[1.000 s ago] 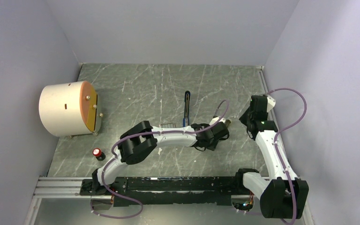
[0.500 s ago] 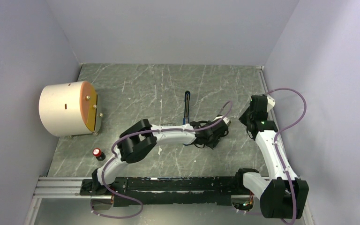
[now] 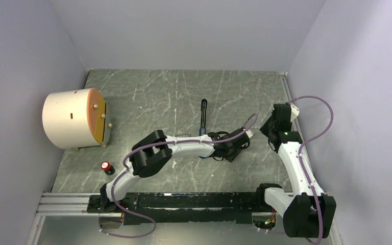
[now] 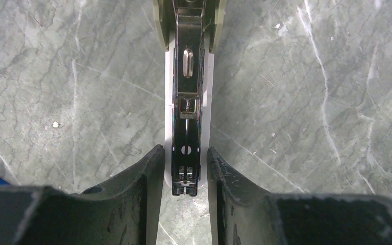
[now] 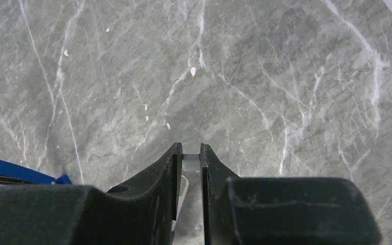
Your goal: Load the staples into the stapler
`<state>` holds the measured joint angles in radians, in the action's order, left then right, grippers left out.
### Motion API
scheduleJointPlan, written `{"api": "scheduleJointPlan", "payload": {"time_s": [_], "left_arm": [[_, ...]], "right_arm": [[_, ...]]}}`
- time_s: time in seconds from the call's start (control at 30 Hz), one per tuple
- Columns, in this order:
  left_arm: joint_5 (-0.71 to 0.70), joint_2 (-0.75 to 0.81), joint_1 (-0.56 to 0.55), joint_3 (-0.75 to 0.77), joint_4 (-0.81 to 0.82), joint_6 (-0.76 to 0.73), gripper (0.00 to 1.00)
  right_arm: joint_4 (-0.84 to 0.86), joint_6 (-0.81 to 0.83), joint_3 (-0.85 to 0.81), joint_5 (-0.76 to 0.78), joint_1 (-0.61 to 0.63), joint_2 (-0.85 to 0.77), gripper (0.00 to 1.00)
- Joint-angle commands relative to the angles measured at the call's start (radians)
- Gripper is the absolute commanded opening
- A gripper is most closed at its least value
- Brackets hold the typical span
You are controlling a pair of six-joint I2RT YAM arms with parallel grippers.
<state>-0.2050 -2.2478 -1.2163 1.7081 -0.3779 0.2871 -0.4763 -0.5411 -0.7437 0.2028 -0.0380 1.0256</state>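
One grey staples block (image 5: 191,162) in the right end effector (image 5: 190,148)

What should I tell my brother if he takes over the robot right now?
The left gripper has its jaws on either side of the stapler, a pale beige bar that carries a black metal track. I cannot tell if they pinch it.
The right gripper is shut on a small pale grey piece.
A blue tool lies on the table beyond the left arm, and nothing holds it.
The staples are the piece in the right gripper.
Done: no staples loaded that I can see.
Left: bring the staples to the stapler and load them.
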Motion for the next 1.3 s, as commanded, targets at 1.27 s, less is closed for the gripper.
{"api": "scheduleJointPlan", "payload": {"time_s": [1.27], "left_arm": [[0.126, 0.223, 0.112, -0.299, 0.031, 0.406, 0.69]], "right_arm": [[0.057, -0.099, 0.027, 0.052, 0.297, 0.104, 0.23]]}}
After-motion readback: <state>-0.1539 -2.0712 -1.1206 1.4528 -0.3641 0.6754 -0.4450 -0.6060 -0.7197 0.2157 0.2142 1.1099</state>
